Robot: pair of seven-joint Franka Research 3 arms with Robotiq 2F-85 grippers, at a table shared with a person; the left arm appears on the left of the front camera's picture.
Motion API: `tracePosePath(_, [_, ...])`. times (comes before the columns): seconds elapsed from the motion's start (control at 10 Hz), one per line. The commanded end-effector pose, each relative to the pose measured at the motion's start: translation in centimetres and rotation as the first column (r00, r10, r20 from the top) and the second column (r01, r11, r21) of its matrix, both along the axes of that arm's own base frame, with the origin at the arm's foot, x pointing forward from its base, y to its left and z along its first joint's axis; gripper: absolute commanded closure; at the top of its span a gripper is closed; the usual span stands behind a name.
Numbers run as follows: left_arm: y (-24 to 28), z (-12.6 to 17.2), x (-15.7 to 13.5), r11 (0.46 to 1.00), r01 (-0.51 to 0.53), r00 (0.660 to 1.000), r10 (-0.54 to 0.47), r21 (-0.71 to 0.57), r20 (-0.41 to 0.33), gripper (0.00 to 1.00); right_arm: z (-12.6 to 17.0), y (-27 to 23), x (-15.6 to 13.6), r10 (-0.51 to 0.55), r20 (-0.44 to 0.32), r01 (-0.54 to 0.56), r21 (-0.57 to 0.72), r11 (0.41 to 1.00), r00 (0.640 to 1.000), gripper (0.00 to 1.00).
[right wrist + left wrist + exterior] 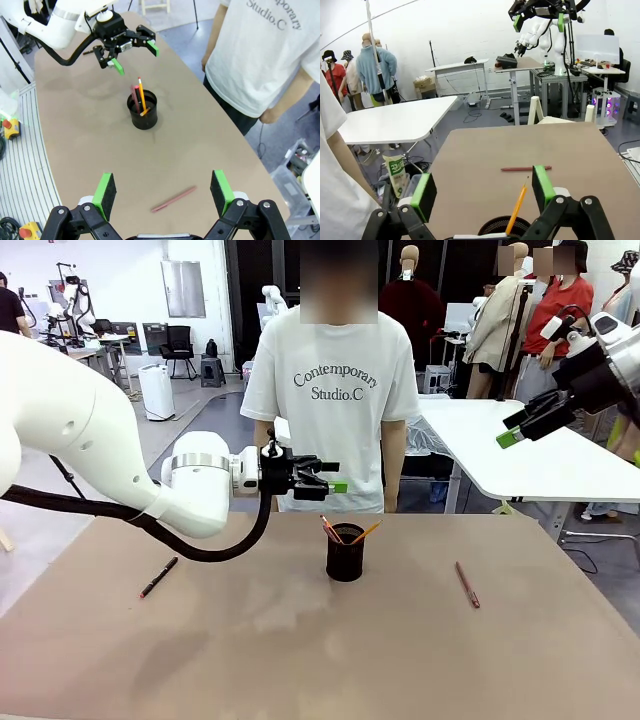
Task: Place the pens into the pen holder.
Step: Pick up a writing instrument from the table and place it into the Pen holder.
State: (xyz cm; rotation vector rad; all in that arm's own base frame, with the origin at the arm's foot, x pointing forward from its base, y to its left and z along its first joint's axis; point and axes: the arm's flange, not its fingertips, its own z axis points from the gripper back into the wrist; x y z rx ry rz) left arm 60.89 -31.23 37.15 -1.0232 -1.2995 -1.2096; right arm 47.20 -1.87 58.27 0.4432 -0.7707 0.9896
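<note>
The black mesh pen holder (345, 554) stands mid-table with a yellow-orange pencil (365, 532) and a reddish pen (330, 529) leaning in it. A black pen with a red tip (158, 577) lies on the table to the left, and a dark red pen (467, 584) lies to the right. My left gripper (325, 478) hangs open just above and left of the holder, holding nothing. Its wrist view looks out past the pencil (518, 206) across the table. High at the right, my right gripper (525, 425) is open and empty; the dark red pen (174, 199) lies below it.
A person in a white T-shirt (338, 390) stands at the table's far edge, right behind the holder. A white table (520, 445) stands off to the back right. The brown tabletop (300, 650) is bare toward my side.
</note>
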Motion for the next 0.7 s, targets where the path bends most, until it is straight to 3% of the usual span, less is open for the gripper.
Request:
tracePosePath(0.0, [-0.1,-0.1,0.4,1.000,0.002,1.000,-0.002,-0.023,-0.001,0.00,0.3,0.0,0.1,-0.002,0.005,0.002,0.001,1.000,1.000,0.00])
tracePosePath(0.2, [0.0,-0.2,0.1,1.000,0.001,1.000,-0.001,-0.001,-0.001,0.00,0.3,0.0,0.1,-0.002,0.005,0.002,0.001,1.000,1.000,0.00])
tracePosePath(0.3, [1.0,0.9,-0.6,0.998,-0.031,0.998,0.034,0.051,-0.050,0.00,0.3,0.0,0.1,-0.002,0.005,0.002,0.001,1.000,1.000,0.00])
tracePosePath(0.6, [4.5,5.8,-2.9,0.971,-0.016,0.995,0.038,0.237,-0.092,0.00,0.3,0.0,0.1,-0.002,0.005,0.002,0.001,1.000,1.000,0.00])
